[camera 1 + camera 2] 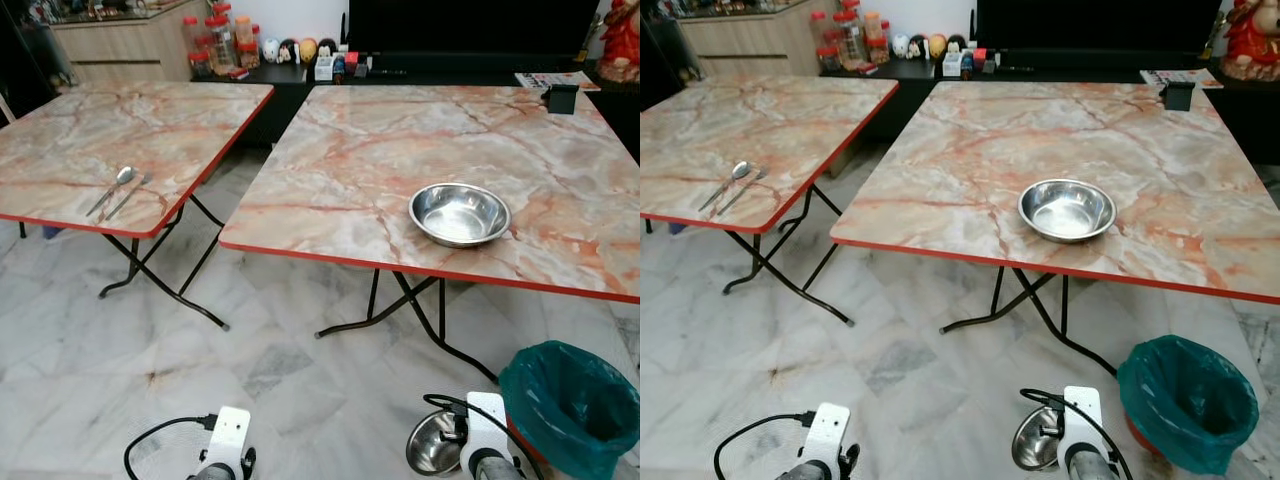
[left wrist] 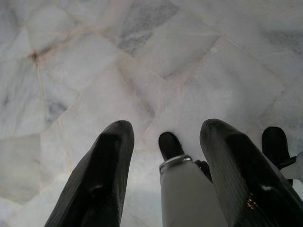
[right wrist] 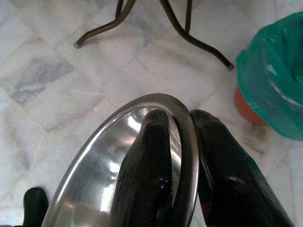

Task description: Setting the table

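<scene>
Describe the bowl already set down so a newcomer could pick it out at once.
Find the right-hand marble-patterned table with the red edge. Near its front edge, toward the right, sits a round steel bowl, empty and upright. Unlike the second steel bowl, pinched by its rim in the right end effector low over the floor, it rests on the tabletop.

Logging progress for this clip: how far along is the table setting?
Done: one steel bowl sits on the right table. In hand: the right gripper pinches a second bowl by its rim, low over the floor. Left: placing it; the spoon and fork lie on the left table. Left gripper is open.
</scene>
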Motion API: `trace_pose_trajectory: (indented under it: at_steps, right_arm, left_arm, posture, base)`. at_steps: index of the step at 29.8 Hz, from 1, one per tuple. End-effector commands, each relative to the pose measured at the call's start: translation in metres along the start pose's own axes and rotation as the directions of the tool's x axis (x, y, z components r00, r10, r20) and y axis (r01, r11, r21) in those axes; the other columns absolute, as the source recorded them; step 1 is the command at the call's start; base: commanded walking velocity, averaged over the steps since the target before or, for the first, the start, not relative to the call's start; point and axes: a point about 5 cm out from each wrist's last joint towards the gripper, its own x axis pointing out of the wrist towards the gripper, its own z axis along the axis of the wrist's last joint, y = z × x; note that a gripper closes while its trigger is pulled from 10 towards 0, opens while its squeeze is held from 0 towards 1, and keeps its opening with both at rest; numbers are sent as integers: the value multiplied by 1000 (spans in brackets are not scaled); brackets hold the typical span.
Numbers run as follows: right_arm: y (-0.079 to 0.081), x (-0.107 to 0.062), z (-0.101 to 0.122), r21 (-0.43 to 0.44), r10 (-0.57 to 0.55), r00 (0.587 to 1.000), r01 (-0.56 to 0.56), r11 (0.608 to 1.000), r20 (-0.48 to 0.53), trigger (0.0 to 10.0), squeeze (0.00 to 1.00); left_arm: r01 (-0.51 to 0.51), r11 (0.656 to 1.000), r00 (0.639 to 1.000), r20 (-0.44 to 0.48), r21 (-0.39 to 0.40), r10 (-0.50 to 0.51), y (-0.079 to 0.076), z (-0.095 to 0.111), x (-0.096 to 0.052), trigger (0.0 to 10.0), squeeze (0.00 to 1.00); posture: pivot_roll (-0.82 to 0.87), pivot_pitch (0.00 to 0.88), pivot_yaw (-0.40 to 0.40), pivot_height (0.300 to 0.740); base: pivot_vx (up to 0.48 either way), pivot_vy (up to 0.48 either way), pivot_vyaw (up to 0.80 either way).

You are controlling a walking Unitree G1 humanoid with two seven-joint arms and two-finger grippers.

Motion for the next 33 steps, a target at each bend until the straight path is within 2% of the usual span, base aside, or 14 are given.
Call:
trace_pose_trajectory:
  at_steps: [1,5,9,13,15,17,22,23,24,29,30,31,32,33]
  right_arm:
    - [21,0,-1,-30,69,998,-69,997,1,10000,0]
    - [41,-1,-1,-105,168,986,-168,980,-5,10000,0]
    - [47,-1,2,-122,196,981,-193,974,5,10000,0]
    - [41,0,5,-122,183,983,-179,976,18,10000,0]
    - [30,2,8,-85,120,992,-117,990,37,10000,0]
    - [26,3,15,-42,78,995,-75,996,65,10000,0]
    - [29,6,32,-97,74,988,-61,993,136,10000,0]
    - [32,7,44,-104,84,976,-64,993,201,10000,0]
    - [33,7,48,-106,88,971,-66,992,222,10000,0]
    - [46,5,96,-151,151,883,-93,984,444,10000,0]
    - [55,1,116,-177,188,832,-110,978,522,10000,0]
    - [55,1,116,-177,188,832,-110,978,522,10000,0]
    - [63,-4,136,-166,207,777,-134,977,594,10000,0]
    - [68,-7,147,-167,224,744,-152,974,629,10000,0]
  left_arm:
    - [-43,999,999,-4,29,43,23,-6,-3,10000,0]
    - [-117,992,993,-18,-58,116,37,-15,-8,10000,0]
    - [-105,994,994,-3,-38,105,32,-15,-8,10000,0]
    - [-81,996,997,14,-34,82,22,-12,-6,10000,0]
    - [-37,999,999,0,7,37,14,-13,-5,10000,0]
    - [-22,999,1000,-5,23,22,12,-10,-4,10000,0]
    - [-23,1000,1000,16,13,22,10,-2,-2,10000,0]
    - [-27,1000,999,20,2,27,9,-1,-1,10000,0]
    - [-28,1000,999,21,-2,28,9,0,-1,10000,0]
    - [-36,999,999,29,-12,36,9,2,-1,10000,0]
    - [-39,999,999,33,-14,39,10,4,0,10000,0]
    - [-39,999,999,33,-14,39,10,4,0,10000,0]
    - [-41,999,999,34,-14,41,10,4,0,10000,0]
    - [-46,999,998,34,-15,46,11,4,0,10000,0]
  posture:
    - [-26,64,26,740]
    - [9,81,31,740]
    - [33,101,31,740]
    - [-2,78,77,740]
    - [-2,65,70,740]
    - [-15,49,66,740]
    - [-28,42,60,740]
    - [-35,36,59,740]
    - [-35,36,59,740]
    - [-37,17,47,740]
    - [-37,15,47,740]
    - [-37,15,47,740]
    - [-35,13,45,740]
    - [-34,8,42,740]
  base:
    - [0,0,0]
    - [0,0,0]
    - [0,0,0]
    - [0,0,0]
    - [0,0,0]
    - [0,0,0]
    - [0,0,0]
    - [0,0,0]
    - [0,0,0]
    - [0,0,0]
    - [0,0,0]
    - [0,0,0]
    - [0,0,0]
    - [0,0,0]
